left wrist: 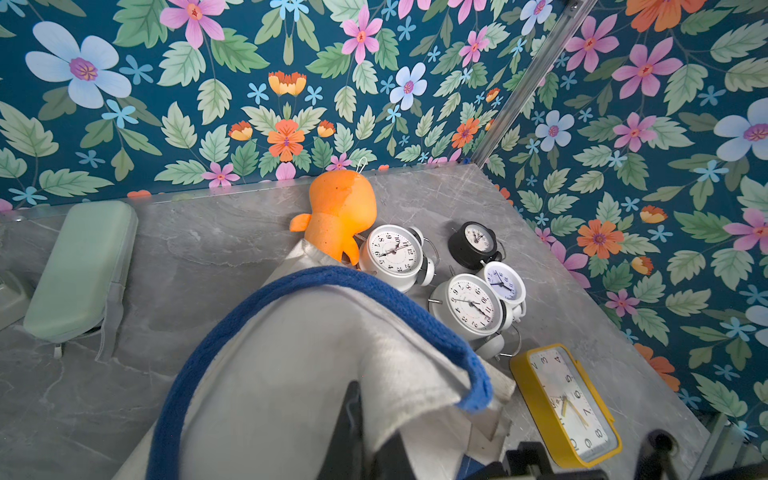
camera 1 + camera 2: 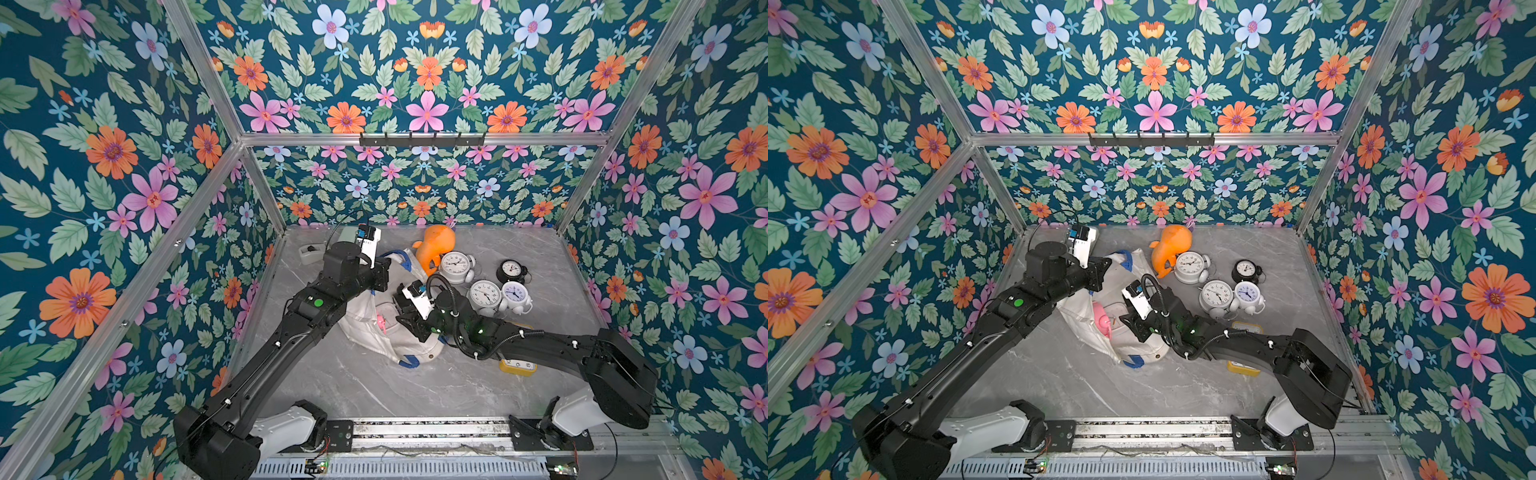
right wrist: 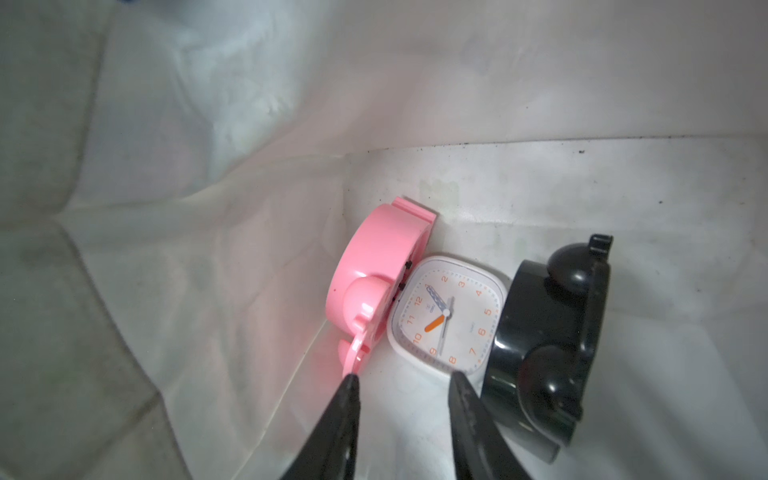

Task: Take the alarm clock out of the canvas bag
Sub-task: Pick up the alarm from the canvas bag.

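Note:
The off-white canvas bag (image 2: pixel 374 340) with blue handles lies mid-table in both top views (image 2: pixel 1088 320). My left gripper (image 1: pixel 374 415) is shut on the bag's rim (image 1: pixel 291 374) and holds the mouth up. My right gripper (image 3: pixel 404 375) reaches inside the bag with its jaws open and nothing between them. Just past its tips, on the bag's floor (image 3: pixel 623 208), lie a pink alarm clock (image 3: pixel 365 282), a white square alarm clock (image 3: pixel 449 316) and a black alarm clock (image 3: pixel 548 332). One fingertip is by the pink clock's handle, the other by the white clock's edge. In a top view only the pink clock (image 2: pixel 1100 318) shows.
Several alarm clocks lie on the table right of the bag: two white twin-bell ones (image 2: pixel 455 266) (image 2: pixel 484 295), a black one (image 2: pixel 511 270), a pale blue one (image 2: pixel 515 295) and a yellow one (image 2: pixel 517 365). An orange plush toy (image 2: pixel 436 245) lies behind the bag, a green case (image 1: pixel 79 270) at the back left.

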